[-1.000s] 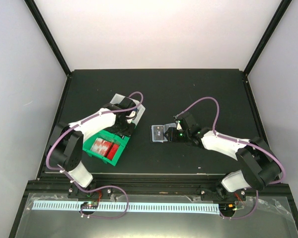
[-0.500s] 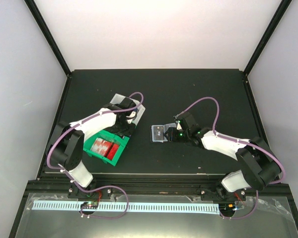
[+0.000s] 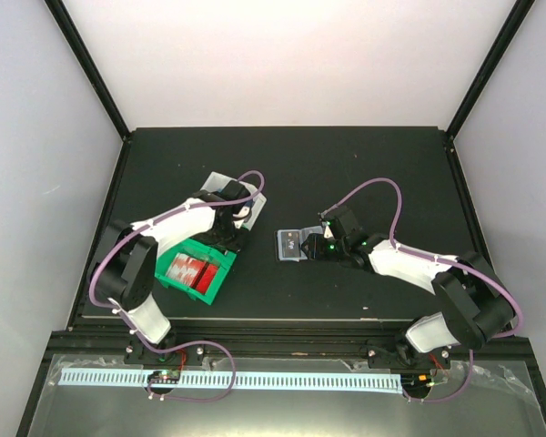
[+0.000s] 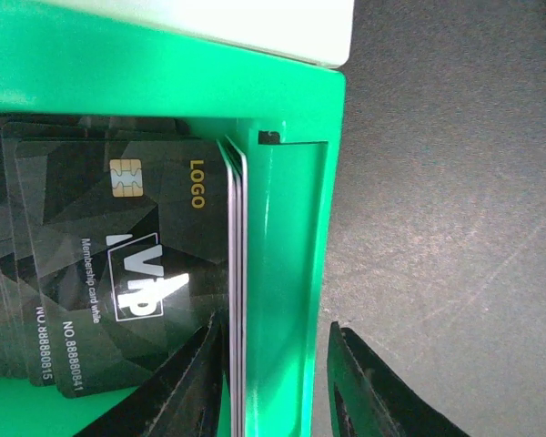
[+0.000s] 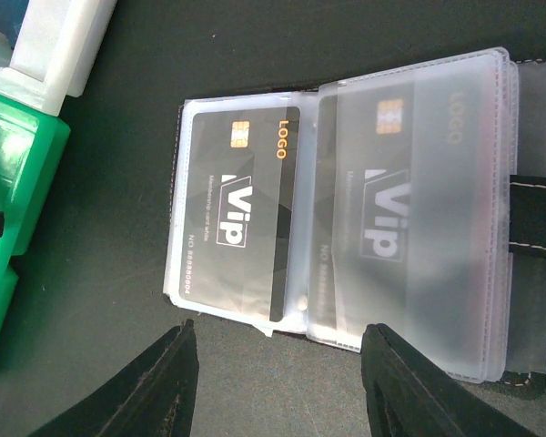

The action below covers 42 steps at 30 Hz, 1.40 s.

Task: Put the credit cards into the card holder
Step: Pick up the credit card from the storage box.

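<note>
Black VIP credit cards (image 4: 118, 273) lie in the green tray (image 4: 291, 228), and a few stand on edge (image 4: 236, 273) against its right wall. My left gripper (image 4: 273, 355) straddles that wall. One finger is inside, against the upright cards. The other is outside with a thin gap, so the gripper is open. The card holder (image 5: 409, 182) lies unfolded on the table with a card (image 5: 241, 191) in its clear pockets. My right gripper (image 5: 282, 364) hangs open just off its near edge, holding nothing. From above, the holder (image 3: 289, 244) lies between the left gripper (image 3: 229, 238) and the right gripper (image 3: 311, 248).
A white tray (image 4: 255, 27) butts against the green tray's far side, also seen at the white tray (image 3: 214, 179) from above. Red cards (image 3: 191, 270) fill the green tray's near compartment. The green tray (image 5: 18, 182) sits left of the holder on the dark table (image 3: 364, 173).
The left arm's elbow has shifted slightly over the green tray. The right arm and the card holder have not moved.
</note>
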Each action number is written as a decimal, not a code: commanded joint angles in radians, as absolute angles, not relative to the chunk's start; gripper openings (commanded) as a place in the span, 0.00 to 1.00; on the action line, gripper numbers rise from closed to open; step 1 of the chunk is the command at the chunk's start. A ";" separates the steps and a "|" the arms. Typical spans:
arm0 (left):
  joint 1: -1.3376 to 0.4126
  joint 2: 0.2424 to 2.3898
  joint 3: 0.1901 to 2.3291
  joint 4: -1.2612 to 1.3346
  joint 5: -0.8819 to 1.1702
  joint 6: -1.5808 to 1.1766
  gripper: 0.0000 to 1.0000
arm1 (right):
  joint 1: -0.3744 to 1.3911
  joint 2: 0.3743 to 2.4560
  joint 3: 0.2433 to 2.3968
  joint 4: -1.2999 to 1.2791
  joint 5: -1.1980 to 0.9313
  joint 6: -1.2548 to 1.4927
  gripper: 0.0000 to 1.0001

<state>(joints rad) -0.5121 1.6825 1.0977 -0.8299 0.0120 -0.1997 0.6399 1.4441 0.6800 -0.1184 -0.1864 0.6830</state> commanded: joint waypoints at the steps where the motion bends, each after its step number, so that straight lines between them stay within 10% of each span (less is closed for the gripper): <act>1: -0.520 1.632 1.123 -0.845 0.035 -0.201 0.34 | 0.648 1.453 0.682 -0.096 -0.173 0.689 0.51; 42: -0.521 1.556 1.121 -0.885 0.019 -0.202 0.07 | 0.649 1.468 0.687 -0.090 -0.178 0.690 0.51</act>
<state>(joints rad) -0.5148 1.5925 1.0977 -0.8608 0.0113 -0.2001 0.6422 1.4601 0.6800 -0.1116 -0.1867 0.6830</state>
